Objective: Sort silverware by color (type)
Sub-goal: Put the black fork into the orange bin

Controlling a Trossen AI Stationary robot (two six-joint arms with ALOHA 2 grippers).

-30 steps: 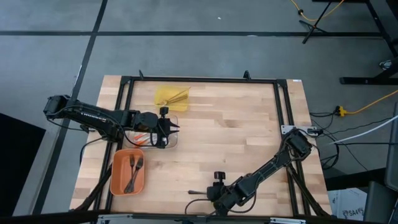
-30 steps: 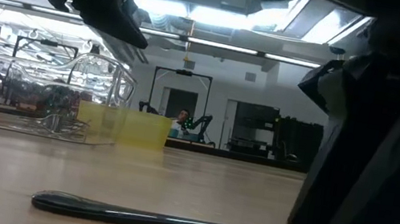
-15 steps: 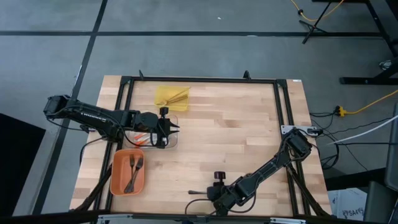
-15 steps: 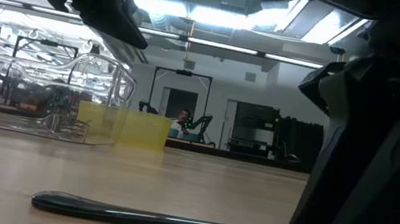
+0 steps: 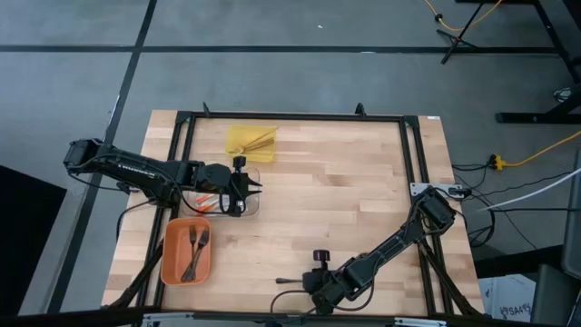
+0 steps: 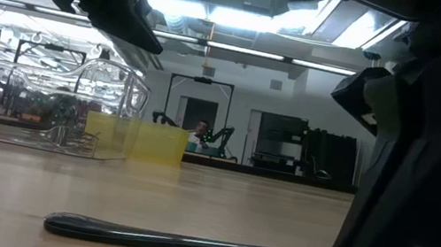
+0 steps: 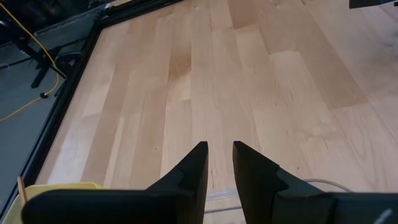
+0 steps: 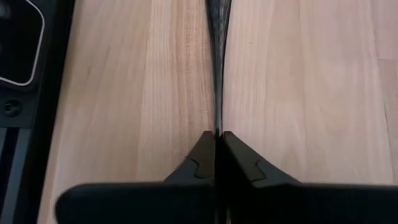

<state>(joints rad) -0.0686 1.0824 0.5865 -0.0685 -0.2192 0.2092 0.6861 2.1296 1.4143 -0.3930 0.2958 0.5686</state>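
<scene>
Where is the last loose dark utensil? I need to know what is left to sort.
In the high view the dark utensil lies on the table's near edge, right of the orange tray, one end pinched in the right gripper.

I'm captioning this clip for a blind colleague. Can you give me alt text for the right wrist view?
The right gripper is shut on the thin handle of a dark utensil, which lies on the wooden table and runs straight away from the camera. A black frame rail runs along one table edge.

A grey floor [image 5: 300, 73] lies around the wooden table [image 5: 336, 191]. Far off, bright ceiling lights [image 6: 220, 16] shine.
</scene>
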